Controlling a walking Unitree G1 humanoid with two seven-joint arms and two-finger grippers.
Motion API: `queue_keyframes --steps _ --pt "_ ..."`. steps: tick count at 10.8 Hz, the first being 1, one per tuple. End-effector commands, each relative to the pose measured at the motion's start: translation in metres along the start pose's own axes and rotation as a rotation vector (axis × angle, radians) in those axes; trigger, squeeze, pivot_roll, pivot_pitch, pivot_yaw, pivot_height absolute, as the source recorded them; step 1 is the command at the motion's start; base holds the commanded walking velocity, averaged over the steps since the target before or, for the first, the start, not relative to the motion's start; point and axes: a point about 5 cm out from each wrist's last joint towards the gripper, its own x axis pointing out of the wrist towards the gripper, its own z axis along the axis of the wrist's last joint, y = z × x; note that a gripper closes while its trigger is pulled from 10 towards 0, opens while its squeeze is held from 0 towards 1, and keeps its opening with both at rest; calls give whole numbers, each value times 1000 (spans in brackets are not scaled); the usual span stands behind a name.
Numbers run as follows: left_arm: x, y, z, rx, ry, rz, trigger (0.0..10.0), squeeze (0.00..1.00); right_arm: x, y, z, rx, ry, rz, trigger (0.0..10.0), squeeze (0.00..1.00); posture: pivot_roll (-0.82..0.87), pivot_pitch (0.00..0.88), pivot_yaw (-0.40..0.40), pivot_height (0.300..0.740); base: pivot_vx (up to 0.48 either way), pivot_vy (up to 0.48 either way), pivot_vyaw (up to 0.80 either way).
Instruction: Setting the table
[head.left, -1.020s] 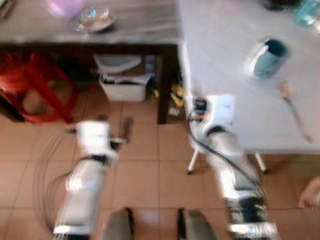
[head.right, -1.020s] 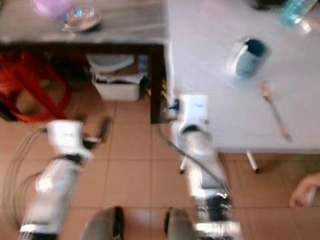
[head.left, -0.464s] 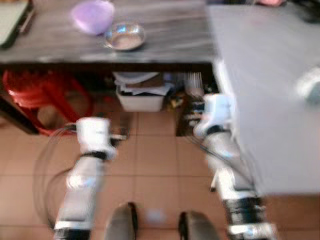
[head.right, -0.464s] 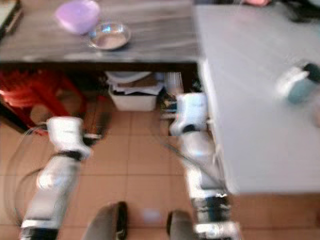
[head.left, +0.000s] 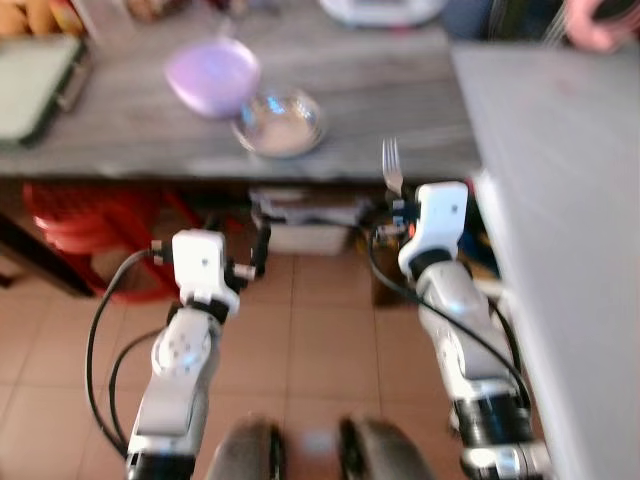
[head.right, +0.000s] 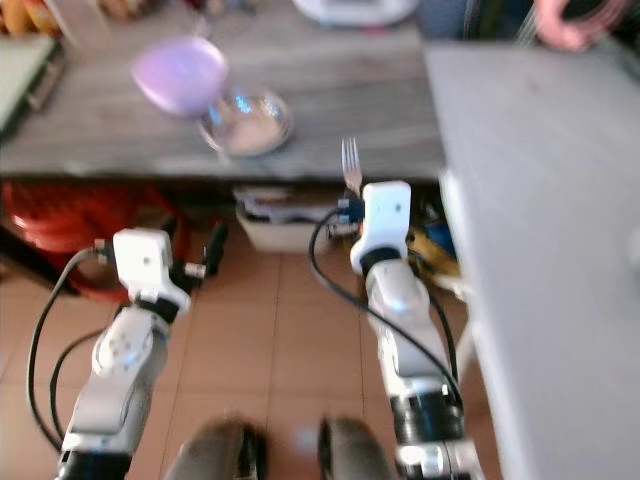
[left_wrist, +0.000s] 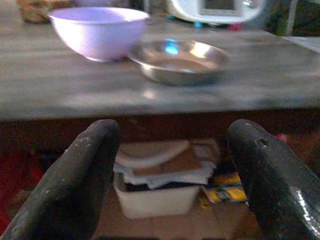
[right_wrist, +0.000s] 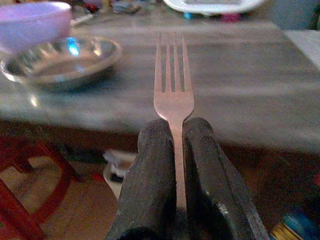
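My right gripper is shut on a metal fork, tines pointing forward over the near edge of the grey wooden table. In the eye views the fork sticks up in front of the right wrist. On that table a purple bowl stands beside a shallow metal bowl, left of the fork. My left gripper is open and empty, held below the table edge and facing the two bowls.
A white table runs along my right side. Under the wooden table are a red stool and a white bin. A green tray lies far left, a white appliance at the back, a person's hand top right.
The camera has swung left and up: the white table with its mug and spoon slid off to the right, and the wooden table came into fuller view. Both arms keep their pose.
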Motion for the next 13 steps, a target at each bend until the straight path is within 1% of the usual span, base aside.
queue_keyframes --steps 1,3,4,7,10,11,12,13 --pt "-3 5 -1 8 5 9 10000 0 3 5 6 10 -25 1 10000 0 -46 187 27 740 480 0 0" --pt "-3 5 1 -12 -8 11 10000 0 6 0 10 -3 -52 -47 10000 0 -40 185 26 740 480 0 0" --pt "-4 5 6 -31 -41 32 10000 0 7 -4 16 -14 -79 -76 10000 0 -39 184 25 740 0 0 0" --pt "-13 15 10 -30 -47 65 10000 0 7 -17 26 -35 -127 -159 10000 0 -32 185 25 740 0 0 0" --pt "-22 23 9 2 -23 82 10000 0 12 -34 26 13 -100 -223 10000 0 -19 199 26 740 0 0 0" --pt "-26 27 7 12 -7 93 10000 0 16 -41 27 20 -93 -237 10000 0 -16 205 29 740 0 0 0" --pt "-27 28 7 12 -2 94 10000 0 18 -44 27 26 -83 -250 10000 0 -13 211 31 740 0 0 0" --pt "-29 28 7 16 5 92 10000 0 24 -50 27 62 -63 -272 10000 0 -8 223 35 740 0 0 0"
